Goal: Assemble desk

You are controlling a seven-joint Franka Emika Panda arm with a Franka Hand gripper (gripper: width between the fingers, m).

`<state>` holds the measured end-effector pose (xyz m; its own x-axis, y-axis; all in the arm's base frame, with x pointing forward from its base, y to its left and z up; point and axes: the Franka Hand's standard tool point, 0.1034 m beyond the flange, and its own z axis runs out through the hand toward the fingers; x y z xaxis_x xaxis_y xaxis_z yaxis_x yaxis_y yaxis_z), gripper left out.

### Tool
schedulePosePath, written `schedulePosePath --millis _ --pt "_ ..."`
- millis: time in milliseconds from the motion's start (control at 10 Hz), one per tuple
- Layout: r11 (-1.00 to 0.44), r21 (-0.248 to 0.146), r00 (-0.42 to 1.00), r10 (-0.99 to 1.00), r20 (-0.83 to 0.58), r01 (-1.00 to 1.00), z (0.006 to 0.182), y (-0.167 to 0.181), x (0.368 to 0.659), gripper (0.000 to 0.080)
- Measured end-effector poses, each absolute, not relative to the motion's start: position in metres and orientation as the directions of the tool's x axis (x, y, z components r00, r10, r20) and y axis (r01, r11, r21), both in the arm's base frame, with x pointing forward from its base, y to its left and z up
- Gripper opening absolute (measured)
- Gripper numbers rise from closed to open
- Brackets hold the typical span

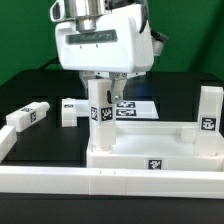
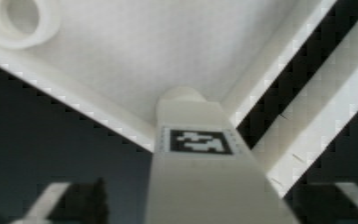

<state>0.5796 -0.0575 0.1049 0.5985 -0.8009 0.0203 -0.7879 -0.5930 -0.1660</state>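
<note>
Running along the near edge of the exterior view, a long white rail (image 1: pixel 60 185) is bordering the black table (image 1: pixel 50 145). Just behind it, the desk panel (image 1: pixel 150 158) is lying flat with its raised rim facing up and a tag showing on its front wall. At the panel's corner on the exterior view's left, a tagged leg (image 1: pixel 100 118) is standing upright. Whether it is sitting fully in its socket cannot be told.

The gripper (image 1: pixel 105 95) is hanging straight over this leg, reaching down around its upper part. In the wrist view the same leg (image 2: pixel 201 150) is rising between the two fingers (image 2: pixel 60 205). They are standing apart and clear of its sides, so nothing is being clamped. Beyond the leg, that view is showing the panel's white surface (image 2: pixel 123 70) and a round socket (image 2: pixel 19 22) near one corner.

At the panel's corner on the exterior view's right, a second leg (image 1: pixel 208 112) is also standing upright. Farther back, toward the exterior view's left, two loose legs (image 1: pixel 28 117) are lying on the table, well apart from the panel. Behind the gripper, the marker board (image 1: pixel 135 108) is lying flat.
</note>
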Motion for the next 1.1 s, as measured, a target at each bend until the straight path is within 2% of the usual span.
schedulePosePath --millis 100,300,700,1100 --pt "-0.616 -0.166 0.621 -0.783 0.028 -0.770 0.105 -0.057 0.580 0.0618" --pt "-0.782 -0.152 0.783 -0.618 0.068 -0.604 0.105 -0.057 0.581 0.0643" --pt "-0.958 -0.100 0.952 -0.281 0.123 -0.270 0.107 -0.046 0.583 0.0649" --pt "-0.998 -0.061 0.990 0.019 0.138 0.027 0.107 -0.053 0.582 0.0649"
